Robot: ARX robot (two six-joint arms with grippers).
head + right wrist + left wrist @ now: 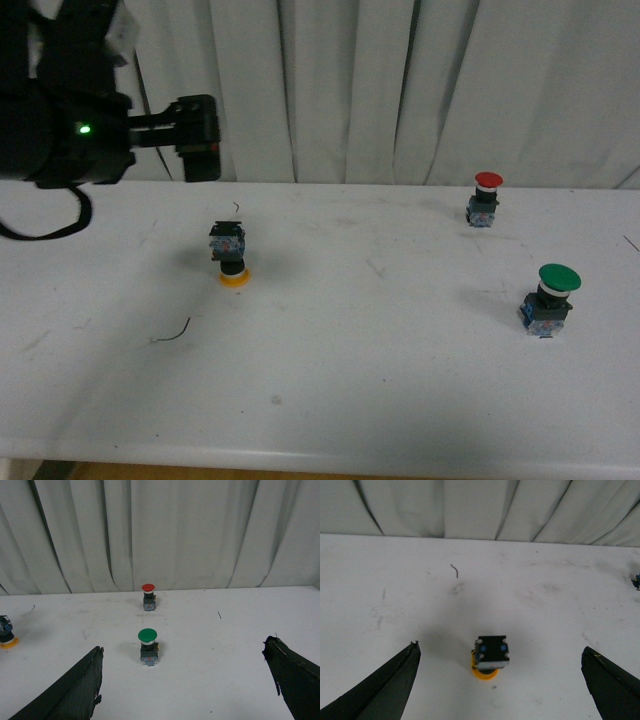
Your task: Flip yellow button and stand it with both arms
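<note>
The left claw (200, 138) hovers spread wide over the table (380, 400). The yellow button (229, 258) stands just below and ahead of it, cap down, base up, long axis vertical. The right claw (182, 647), also spread, seems well apart from the button, so the left arm is probably nearer.

Dim, even light, soft shadows on the table (400, 380), slightly grainy.

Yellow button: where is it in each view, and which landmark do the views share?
Front view: the yellow button stands cap-down on the table, left of centre.
Left wrist view: it sits between the two black fingers, base up.
Right wrist view: cut off at the frame edge, aside from the green-capped switch.
Shared landmark: the white curtain.
</note>
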